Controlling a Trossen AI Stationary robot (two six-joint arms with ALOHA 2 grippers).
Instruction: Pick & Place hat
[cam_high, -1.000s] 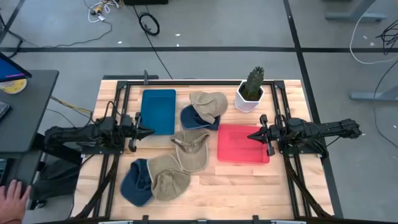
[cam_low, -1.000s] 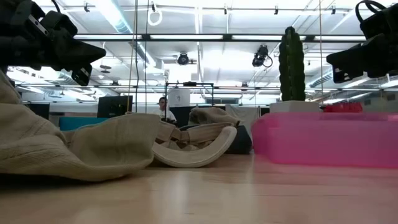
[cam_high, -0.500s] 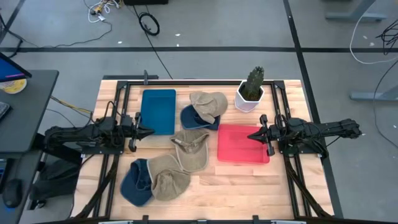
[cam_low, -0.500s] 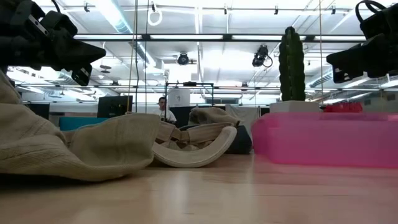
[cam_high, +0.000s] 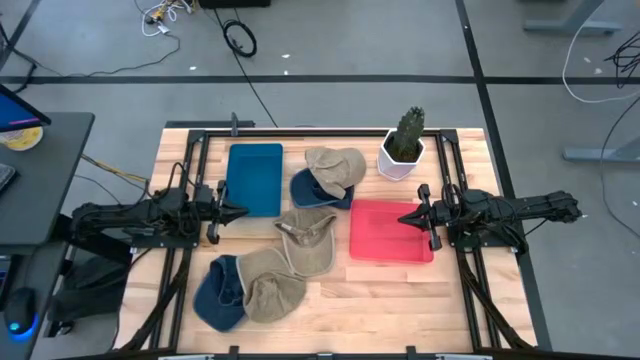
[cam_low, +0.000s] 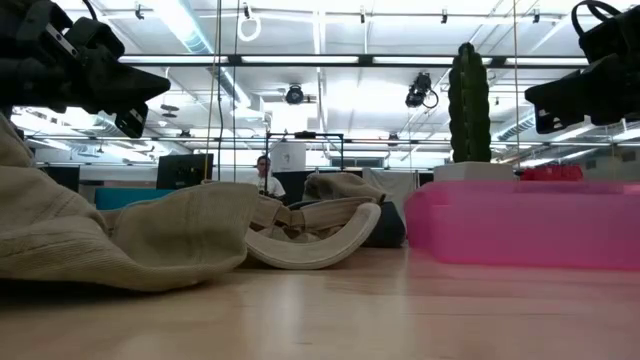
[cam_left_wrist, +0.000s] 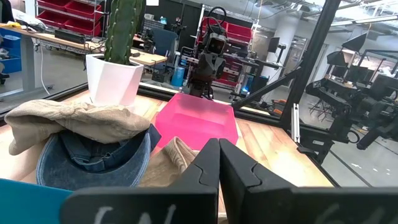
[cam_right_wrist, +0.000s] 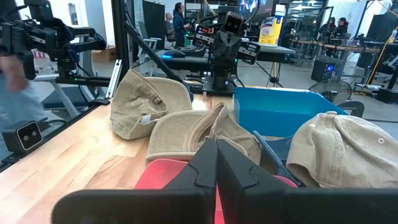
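Several caps lie on the wooden table. A tan cap (cam_high: 336, 165) rests on a dark blue cap (cam_high: 313, 190) near the far middle. Another tan cap (cam_high: 308, 241) lies crown down in the middle. A tan cap (cam_high: 270, 283) overlaps a blue cap (cam_high: 217, 291) near the front. My left gripper (cam_high: 240, 212) hovers shut at the table's left beside the blue tray (cam_high: 254, 178). My right gripper (cam_high: 404, 217) hovers shut over the red tray (cam_high: 388, 230) at its right edge. Neither touches a cap.
A potted cactus (cam_high: 404, 146) in a white pot stands at the far right, just behind the red tray. A black frame (cam_high: 200, 150) runs along the table's left and right sides. Bare wood (cam_high: 390, 300) lies at the near right.
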